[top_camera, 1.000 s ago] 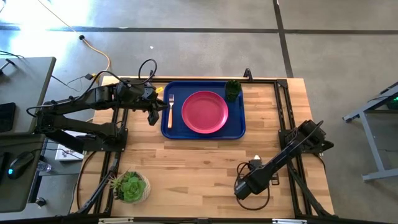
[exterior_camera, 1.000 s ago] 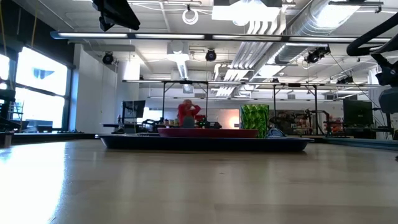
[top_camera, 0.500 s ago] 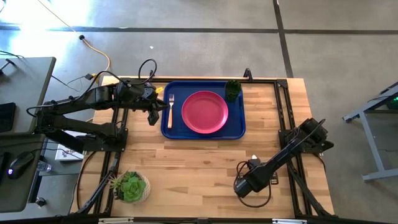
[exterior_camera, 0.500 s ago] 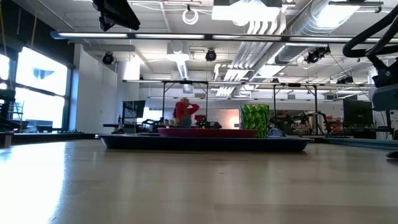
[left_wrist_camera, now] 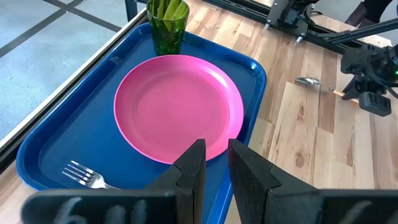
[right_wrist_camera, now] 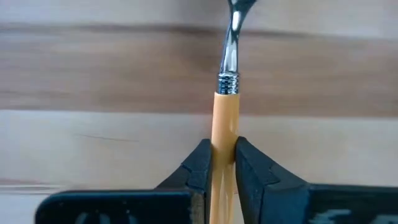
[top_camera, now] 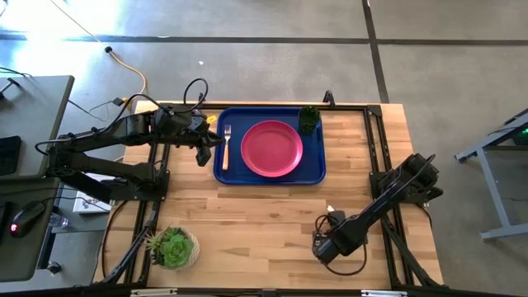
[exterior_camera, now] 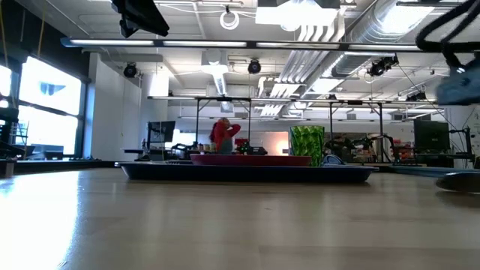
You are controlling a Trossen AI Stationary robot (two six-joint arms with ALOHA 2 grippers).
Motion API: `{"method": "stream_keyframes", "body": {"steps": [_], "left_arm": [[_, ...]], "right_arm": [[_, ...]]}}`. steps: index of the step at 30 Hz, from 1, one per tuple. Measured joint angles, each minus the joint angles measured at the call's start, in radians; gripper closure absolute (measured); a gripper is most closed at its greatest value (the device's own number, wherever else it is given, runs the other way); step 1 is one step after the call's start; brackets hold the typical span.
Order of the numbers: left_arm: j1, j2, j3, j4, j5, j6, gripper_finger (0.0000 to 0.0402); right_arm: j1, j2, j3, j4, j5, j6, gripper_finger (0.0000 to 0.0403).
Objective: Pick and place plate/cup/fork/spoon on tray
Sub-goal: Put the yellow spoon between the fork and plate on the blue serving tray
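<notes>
The dark-blue tray lies at the table's far middle. On it are the pink plate, the green cup in its far right corner and the fork at its left end. My left gripper hovers over the tray's left end with its fingers close together and nothing between them. Near the table's near right, my right gripper points down, shut on the spoon. The spoon's silver bowl points toward the tray. My right gripper pinches the spoon's orange-tan handle between its two fingers, a little back from the metal neck. The fingers come from above, pointing down, and lie across the handle. Whether the bowl end still rests on the table, I cannot tell.
A potted succulent stands at the table's near left corner. Bare wood lies between the tray and the right gripper. A person shows far off in the room behind the table.
My right gripper has shut on the spoon's handle and tipped a little while staying near the table's near right. The spoon's bowl end has shifted slightly toward the table's left.
</notes>
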Motion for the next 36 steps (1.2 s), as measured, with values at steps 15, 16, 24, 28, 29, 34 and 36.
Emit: {"method": "stream_keyframes", "body": {"steps": [15,16,24,28,29,34,36], "left_arm": [[0.0,0.0,0.0,0.0,0.0,0.002,0.0342],[0.0,0.0,0.0,0.0,0.0,0.002,0.0342],[0.0,0.0,0.0,0.0,0.0,0.002,0.0342],[0.0,0.0,0.0,0.0,0.0,0.002,0.0342],[0.0,0.0,0.0,0.0,0.0,0.002,0.0342],[0.0,0.0,0.0,-0.001,0.0,0.003,0.0342],[0.0,0.0,0.0,-0.001,0.0,0.003,0.0342]], "right_arm": [[-0.011,-0.011,0.002,0.321,0.443,-0.114,0.0378],[-0.014,-0.011,0.002,0.341,0.458,-0.124,0.038],[-0.068,-0.012,0.003,0.392,0.42,-0.12,0.0391],[-0.111,-0.006,0.004,0.399,0.333,-0.13,0.0392],[-0.121,-0.006,0.004,0.4,0.324,-0.136,0.0392],[-0.163,-0.006,0.005,0.42,0.291,-0.139,0.0392],[-0.179,0.002,0.006,0.42,0.245,-0.14,0.0392]]}}
